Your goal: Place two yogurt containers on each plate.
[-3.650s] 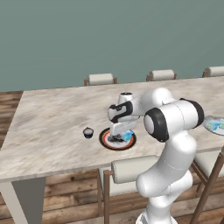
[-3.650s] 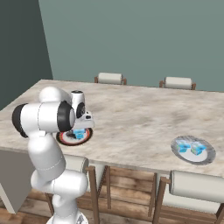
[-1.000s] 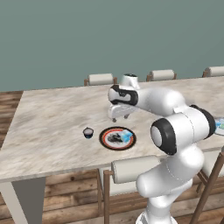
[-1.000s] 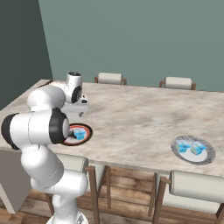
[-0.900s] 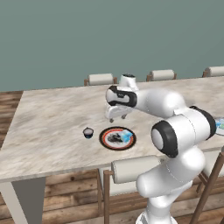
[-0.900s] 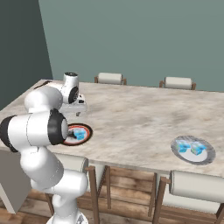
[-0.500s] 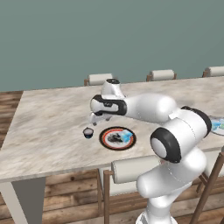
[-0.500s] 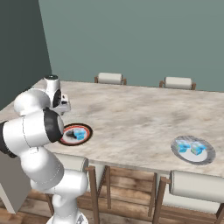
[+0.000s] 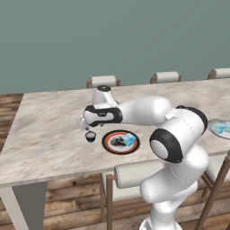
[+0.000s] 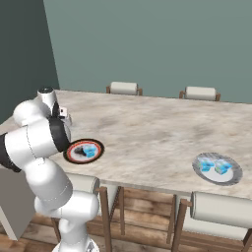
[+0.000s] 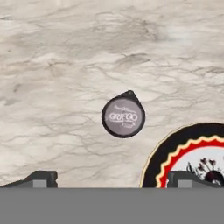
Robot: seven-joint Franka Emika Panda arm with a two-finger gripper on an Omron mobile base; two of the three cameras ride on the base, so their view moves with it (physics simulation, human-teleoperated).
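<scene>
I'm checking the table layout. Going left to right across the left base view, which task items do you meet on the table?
Dark blue yogurt container → black-rimmed plate holding a light blue yogurt container → pale grey plate at the right edge.

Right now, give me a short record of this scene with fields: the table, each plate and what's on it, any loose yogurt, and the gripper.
surface: marble table
patterned plate: one light blue yogurt cup on it
grey plate: two light blue yogurt cups on it
loose item: dark blue yogurt cup upright on the table beside the patterned plate, apart from it
gripper: open, above the dark cup, holding nothing
</scene>
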